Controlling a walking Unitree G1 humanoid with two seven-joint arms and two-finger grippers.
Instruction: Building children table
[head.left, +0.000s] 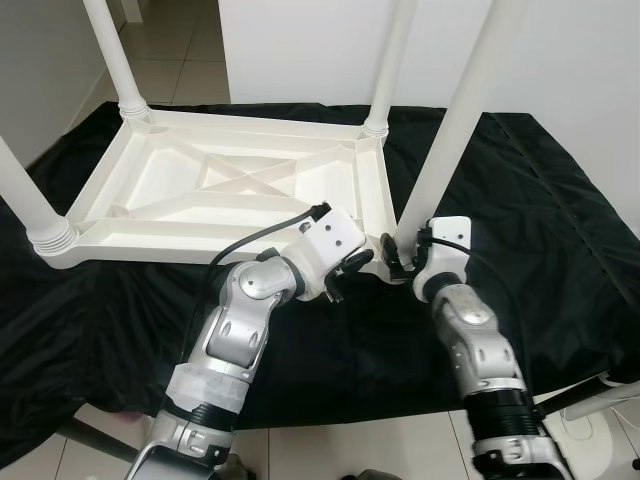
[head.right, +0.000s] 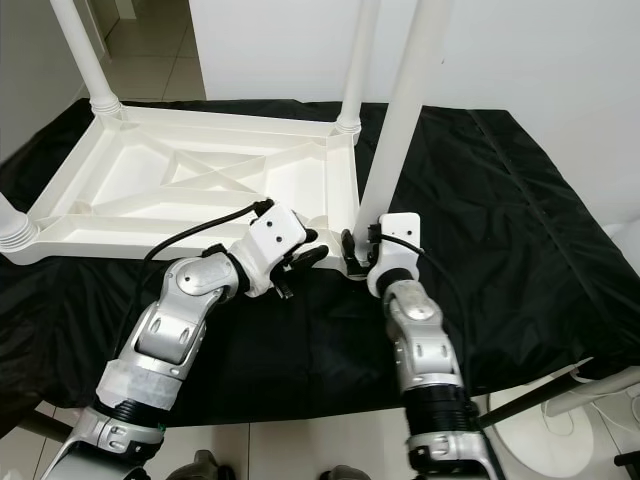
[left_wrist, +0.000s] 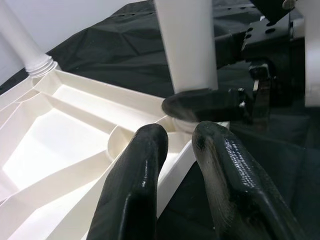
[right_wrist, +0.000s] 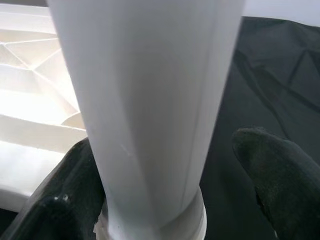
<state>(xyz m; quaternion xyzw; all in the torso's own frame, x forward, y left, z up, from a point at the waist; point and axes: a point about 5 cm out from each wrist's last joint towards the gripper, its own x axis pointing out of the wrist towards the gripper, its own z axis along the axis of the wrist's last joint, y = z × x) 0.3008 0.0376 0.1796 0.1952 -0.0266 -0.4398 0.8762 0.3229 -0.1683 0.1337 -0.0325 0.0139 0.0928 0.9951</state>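
A white children's table (head.left: 230, 180) lies upside down on a black cloth. Legs stand at its far left (head.left: 115, 55), far right (head.left: 390, 60) and near left (head.left: 25, 205) corners. A fourth leg (head.left: 455, 130) stands tilted in the near right corner socket. My right gripper (head.left: 400, 255) is open around the base of this leg (right_wrist: 150, 100); one finger touches it and the other finger (right_wrist: 280, 175) stands apart. My left gripper (head.left: 352, 265) hovers at the table's near right rim, beside that socket. Its fingers (left_wrist: 135, 185) are slightly open with nothing between them.
The black cloth (head.left: 540, 220) covers the whole work surface and hangs over its front edge. A white wall (head.left: 300, 50) stands close behind. Tiled floor (head.left: 170, 50) shows at the back left, and a white stand base (head.left: 590, 440) sits on the floor at the lower right.
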